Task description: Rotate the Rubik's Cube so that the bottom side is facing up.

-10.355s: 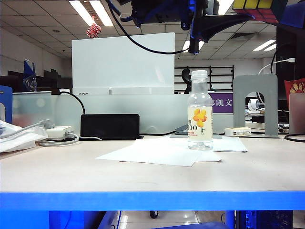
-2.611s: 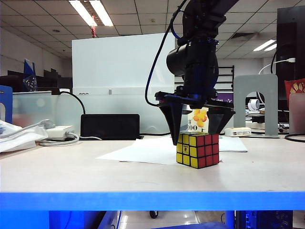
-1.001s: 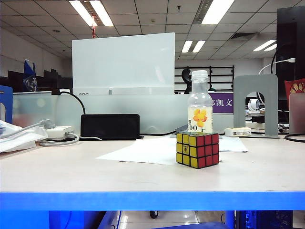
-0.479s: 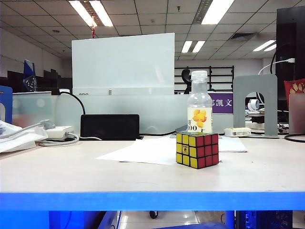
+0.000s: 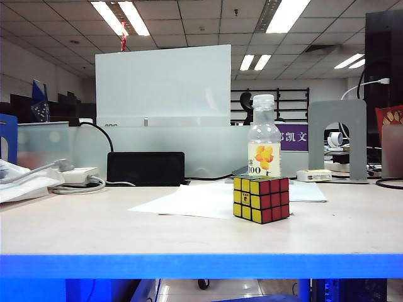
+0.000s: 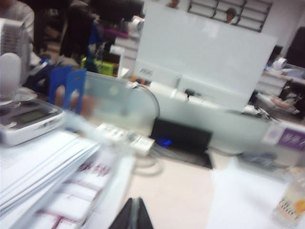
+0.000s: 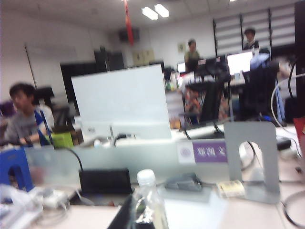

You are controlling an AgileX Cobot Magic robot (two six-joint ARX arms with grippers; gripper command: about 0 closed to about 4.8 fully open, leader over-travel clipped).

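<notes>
Rubik's Cube (image 5: 261, 199) on paper (image 5: 195, 200) | bottle (image 5: 264, 146) behind | left tool (image 6: 132, 215), right tool (image 7: 127, 214) closed, empty

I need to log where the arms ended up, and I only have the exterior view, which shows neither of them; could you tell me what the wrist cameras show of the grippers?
Observer: The left gripper is shut and holds nothing, its tips over the tabletop.
Operator: Thank you; and the other?
Observer: The right gripper is shut too, dark tips together in front of the bottle.
Operator: Does either wrist camera see the Rubik's Cube?
Observer: No; only the exterior view shows the Rubik's Cube, in front of the bottle.
</notes>
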